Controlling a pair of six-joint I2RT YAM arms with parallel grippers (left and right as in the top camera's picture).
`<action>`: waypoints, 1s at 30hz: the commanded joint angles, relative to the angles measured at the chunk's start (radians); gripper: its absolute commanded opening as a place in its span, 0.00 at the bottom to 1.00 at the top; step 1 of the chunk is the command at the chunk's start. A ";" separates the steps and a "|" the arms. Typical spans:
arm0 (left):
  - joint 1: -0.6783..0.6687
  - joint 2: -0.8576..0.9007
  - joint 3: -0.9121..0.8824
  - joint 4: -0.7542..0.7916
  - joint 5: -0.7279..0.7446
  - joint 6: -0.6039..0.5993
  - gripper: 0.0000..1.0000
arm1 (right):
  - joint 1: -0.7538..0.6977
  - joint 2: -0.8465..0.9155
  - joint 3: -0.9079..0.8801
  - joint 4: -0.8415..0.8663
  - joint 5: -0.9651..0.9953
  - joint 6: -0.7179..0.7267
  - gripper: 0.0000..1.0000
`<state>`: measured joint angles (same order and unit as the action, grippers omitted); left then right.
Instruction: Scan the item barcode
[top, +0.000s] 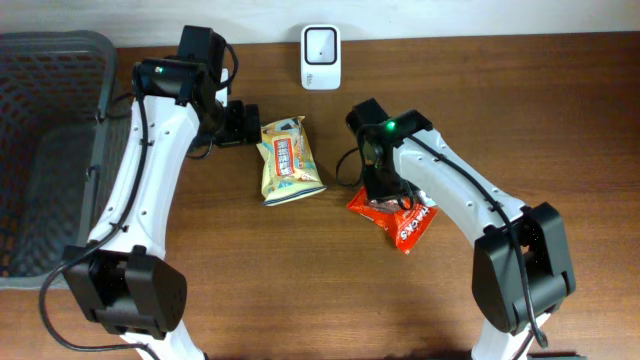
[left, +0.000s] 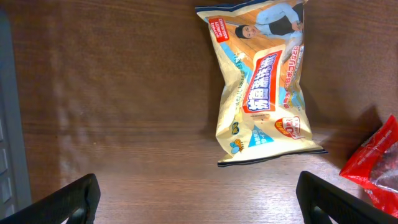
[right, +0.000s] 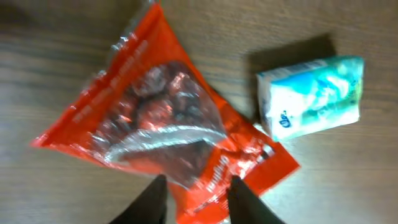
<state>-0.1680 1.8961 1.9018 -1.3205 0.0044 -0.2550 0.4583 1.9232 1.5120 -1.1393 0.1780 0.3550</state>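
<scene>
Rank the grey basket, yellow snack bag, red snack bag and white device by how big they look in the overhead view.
1. grey basket
2. yellow snack bag and red snack bag: similar, and the red one is partly hidden, so unranked
3. white device

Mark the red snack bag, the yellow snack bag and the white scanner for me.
red snack bag (right: 155, 118): right wrist view, clear window at the bag's middle.
yellow snack bag (left: 264, 81): left wrist view, printed front, mid-panel.
white scanner (top: 320, 43): overhead view, centre of its face.
</scene>
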 joint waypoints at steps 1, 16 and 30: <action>0.001 -0.002 0.000 0.000 0.007 -0.010 0.99 | 0.005 -0.002 -0.063 0.041 -0.028 0.088 0.04; 0.001 -0.002 0.000 0.000 0.007 -0.010 0.99 | 0.019 -0.007 0.071 -0.193 -0.173 -0.010 0.92; 0.001 -0.002 0.000 0.000 0.007 -0.010 0.99 | 0.285 -0.003 -0.275 0.268 0.298 -0.003 0.98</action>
<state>-0.1680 1.8961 1.9018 -1.3205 0.0044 -0.2550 0.7399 1.9236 1.2751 -0.9058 0.3710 0.3546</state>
